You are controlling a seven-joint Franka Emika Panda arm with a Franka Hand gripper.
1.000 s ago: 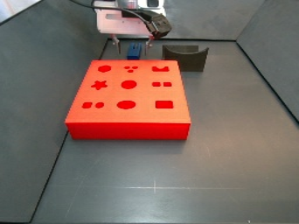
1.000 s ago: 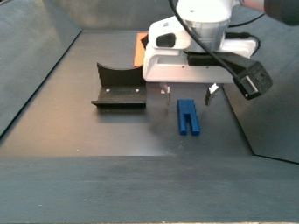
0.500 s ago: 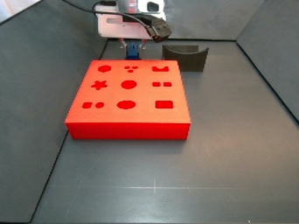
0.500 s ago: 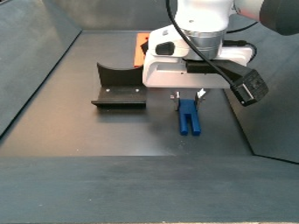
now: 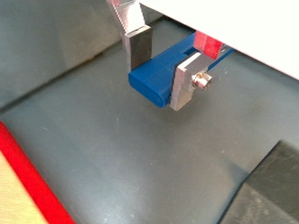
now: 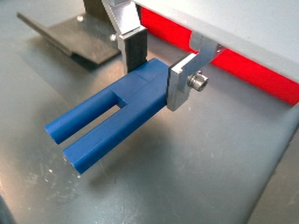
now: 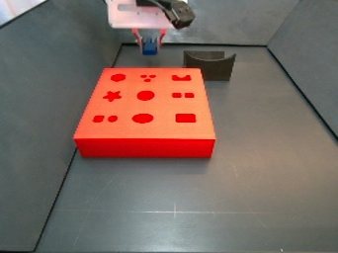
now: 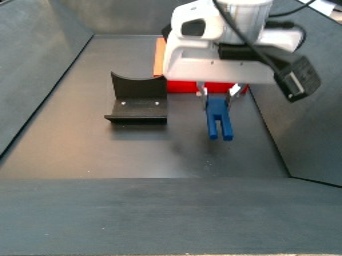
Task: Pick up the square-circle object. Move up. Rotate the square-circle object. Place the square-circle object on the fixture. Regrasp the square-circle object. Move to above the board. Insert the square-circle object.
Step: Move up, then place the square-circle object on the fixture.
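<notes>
The gripper [image 6: 158, 68] pinches the square-circle object [image 6: 111, 118], its two silver fingers [image 5: 186, 80] pressed on the sides of the blue peg. In a side view the peg [image 8: 219, 117] hangs below the gripper [image 8: 218, 92], lifted off the grey floor [image 8: 160, 155], with its forked end pointing away from the fingers. The fixture [image 8: 135, 98] stands to the left of it, well apart and with nothing in its notch. The red board [image 7: 144, 111] lies near, with shaped cut-outs in its top face, all unfilled. I can read no writing anywhere.
</notes>
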